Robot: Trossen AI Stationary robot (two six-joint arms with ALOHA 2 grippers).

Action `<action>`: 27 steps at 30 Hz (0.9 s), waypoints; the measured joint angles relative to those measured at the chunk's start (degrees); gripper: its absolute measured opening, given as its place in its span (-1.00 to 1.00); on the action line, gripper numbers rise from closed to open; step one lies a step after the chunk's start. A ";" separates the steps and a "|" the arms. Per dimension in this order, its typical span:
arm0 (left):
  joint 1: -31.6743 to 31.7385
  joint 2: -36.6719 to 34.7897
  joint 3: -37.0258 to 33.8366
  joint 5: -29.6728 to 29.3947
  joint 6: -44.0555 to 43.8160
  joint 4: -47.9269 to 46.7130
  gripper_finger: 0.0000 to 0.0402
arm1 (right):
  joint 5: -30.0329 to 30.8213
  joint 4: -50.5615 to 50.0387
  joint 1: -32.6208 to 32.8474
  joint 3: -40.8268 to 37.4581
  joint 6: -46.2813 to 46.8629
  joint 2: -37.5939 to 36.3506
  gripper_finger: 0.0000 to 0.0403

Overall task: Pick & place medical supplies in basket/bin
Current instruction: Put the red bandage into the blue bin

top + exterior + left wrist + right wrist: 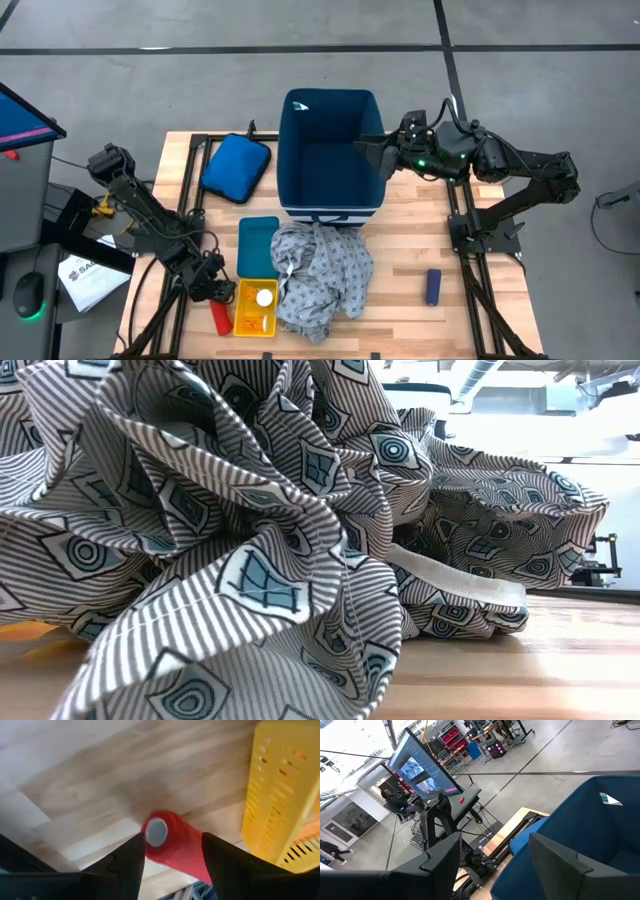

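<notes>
Crumpled grey patterned cloth gown (pixel 260 540) fills nearly the whole low view, heaped on the pale wooden table (pixel 520 660), with a white hem strip curling out beside it; a bright room shows behind.

From above, I count one gown (pixel 320 275) lying just in front of the tall navy-blue fabric bin (pixel 330 150) with its white-striped base. One flat blue padded pouch (pixel 236 165) sits beside the bin. One teal tray (pixel 257 245) and one yellow slotted plastic basket (pixel 254 308) lie against the gown's edge; inside the yellow basket I see one white-capped bottle (pixel 263 297) and some orange pieces I cannot count. One red cylinder (pixel 220 318) lies on the wood just beside the yellow basket, and one dark-blue cylinder (pixel 432 286) lies well apart on the other side. My left gripper (pixel 213 292) is low over the red cylinder. My right gripper (pixel 378 152) hangs at the bin's rim. Grey concrete floor with dark lines surrounds the table.

Past my left wrist, my two dark fingers (pixel 127 865) straddle the red cylinder (pixel 172 845), parted around it and not clamped on it, with the yellow basket wall (pixel 280 795) nearby.

Past my right wrist, my fingers (pixel 440 865) stand apart, holding nothing, above the bin (pixel 580 830); beyond are a monitor stand (pixel 427 775), a seated person (pixel 395 802) and workshop racks.
</notes>
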 joint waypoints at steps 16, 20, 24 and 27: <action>0.00 0.00 0.00 -0.71 3.21 1.22 -0.26 | 0.00 0.00 0.00 0.00 1.05 0.00 0.13; 0.00 0.00 0.00 -0.21 3.46 1.18 -0.28 | 0.00 0.00 0.00 0.00 1.05 0.00 0.13; 0.00 0.00 0.00 0.78 4.35 1.17 -0.31 | 0.02 0.00 0.00 0.00 1.05 0.00 0.13; 0.00 0.00 0.00 0.91 4.35 1.13 -0.34 | 0.37 -0.19 0.00 0.00 1.05 0.00 0.13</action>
